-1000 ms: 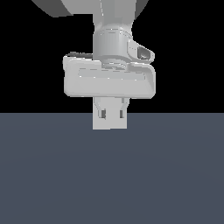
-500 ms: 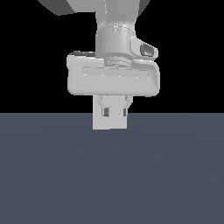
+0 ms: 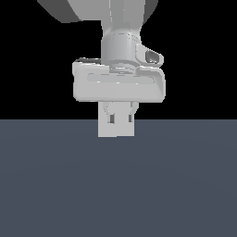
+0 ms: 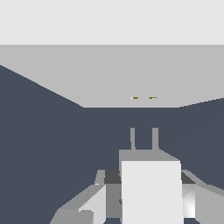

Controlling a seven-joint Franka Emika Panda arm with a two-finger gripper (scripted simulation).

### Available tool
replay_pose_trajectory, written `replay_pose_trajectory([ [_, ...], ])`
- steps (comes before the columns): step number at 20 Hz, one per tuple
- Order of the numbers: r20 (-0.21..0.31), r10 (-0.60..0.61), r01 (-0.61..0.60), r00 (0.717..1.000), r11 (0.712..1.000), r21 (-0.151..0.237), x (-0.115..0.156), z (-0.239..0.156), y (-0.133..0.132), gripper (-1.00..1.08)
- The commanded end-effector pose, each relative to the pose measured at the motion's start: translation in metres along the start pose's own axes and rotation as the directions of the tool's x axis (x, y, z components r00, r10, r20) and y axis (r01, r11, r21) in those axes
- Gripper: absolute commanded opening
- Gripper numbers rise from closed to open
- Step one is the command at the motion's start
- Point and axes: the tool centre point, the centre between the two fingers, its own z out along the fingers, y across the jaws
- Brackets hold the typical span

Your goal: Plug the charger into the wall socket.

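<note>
**Charger held, prongs facing the socket**

The small plain white-grey cube charger [image 4: 151, 188] sits clenched in the grey two-finger gripper [image 3: 118, 121], its two prongs pointing at the flat light-grey wall socket panel [image 4: 109, 74] ahead, still apart from it. The panel's two small orange slots appear slightly offset from the prongs, though the wrist view's angle makes this uncertain. Doing this step well likely means lining prongs with slots, then pushing straight without tilting. The dark blue-grey counter [image 3: 118, 185] shows nothing between charger and panel.
</note>
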Motion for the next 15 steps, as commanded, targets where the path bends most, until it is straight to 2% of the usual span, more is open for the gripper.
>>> replay_pose_trajectory([
  [1, 0.0, 0.0, 0.0, 1.0, 1.0, 0.0, 0.009, 0.001, 0.0, -1.0],
  [8, 0.0, 0.0, 0.0, 1.0, 1.0, 0.0, 0.031, 0.003, 0.0, -1.0],
  [15, 0.0, 0.0, 0.0, 1.0, 1.0, 0.0, 0.035, 0.003, 0.0, -1.0],
])
